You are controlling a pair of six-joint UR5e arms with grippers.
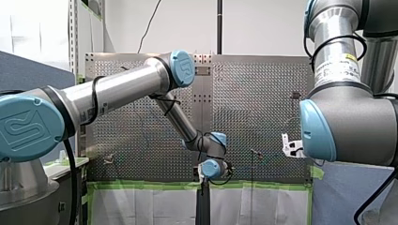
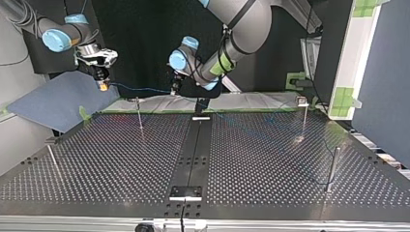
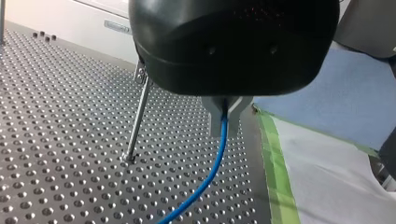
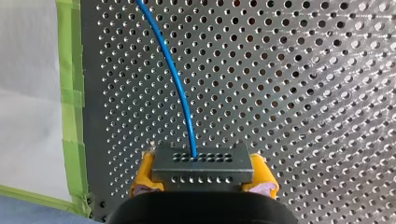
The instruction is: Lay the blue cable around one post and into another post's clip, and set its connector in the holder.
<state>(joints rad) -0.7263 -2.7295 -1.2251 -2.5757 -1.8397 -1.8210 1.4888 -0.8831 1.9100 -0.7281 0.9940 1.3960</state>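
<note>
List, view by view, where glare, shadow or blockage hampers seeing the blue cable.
Top view: black backdrop, blue cable a thin line; sheen on the table. Front view: my right arm blocks much. Left wrist view: left pincer under its dark casing, cable plain. Right wrist view: evenly lit, cable plain.

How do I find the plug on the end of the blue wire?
In the right wrist view, start at the perforated table and follow the blue cable to my right gripper. The connector is the dark grey block squeezed between its yellow pads. It is the only boxy thing there, with the cable running into it.
</note>
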